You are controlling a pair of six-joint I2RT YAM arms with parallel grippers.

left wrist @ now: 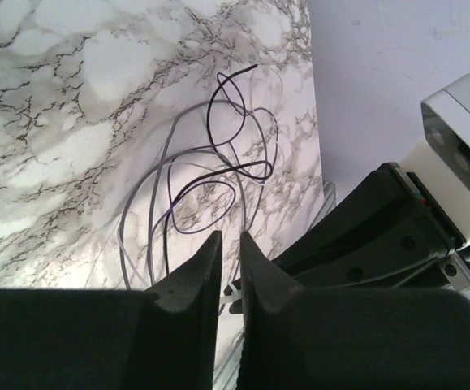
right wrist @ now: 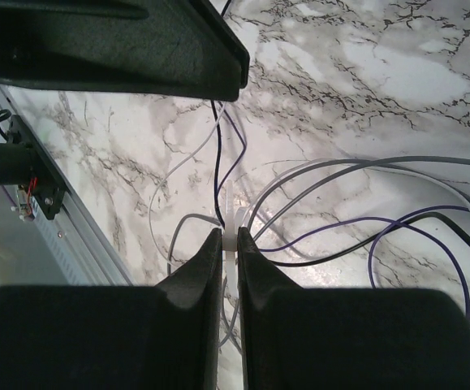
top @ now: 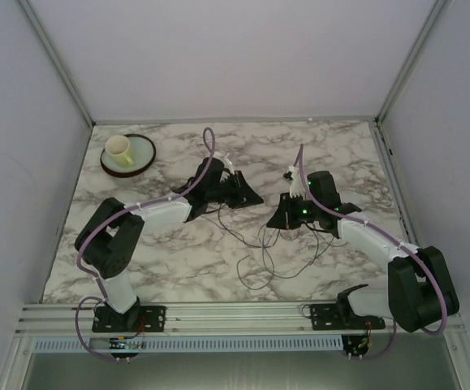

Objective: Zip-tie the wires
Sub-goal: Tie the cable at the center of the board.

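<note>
The wires [top: 267, 248] lie loose on the marble counter [top: 178, 260], gathered at one end between my two grippers and spilling from there in open loops toward the near edge. The long axis of the bunch therefore runs from the grippers back toward my bases, leaning a little to the right. At the gathered end a white zip tie [right wrist: 229, 213] crosses the strands. Its strap points straight out along the line of my right gripper [right wrist: 229, 233], roughly square to the grey, purple and black strands that fan off to one side in the right wrist view. The right gripper's fingers are pressed onto that strap, so the right arm is the one at the bundle. My left gripper [left wrist: 230, 236] sits just beside it on the far-left side, fingertips aimed at the loops, fingers nearly together with a slim gap. A white piece shows beyond that gap, but I cannot tell whether it is pinched. Judged from this layout, cinching depends on drawing the strap along its own length, away from the strands, while the other gripper steadies the gathered end. A cup [top: 118, 149] on a plate [top: 141, 162] stands well apart at the far left.
</note>
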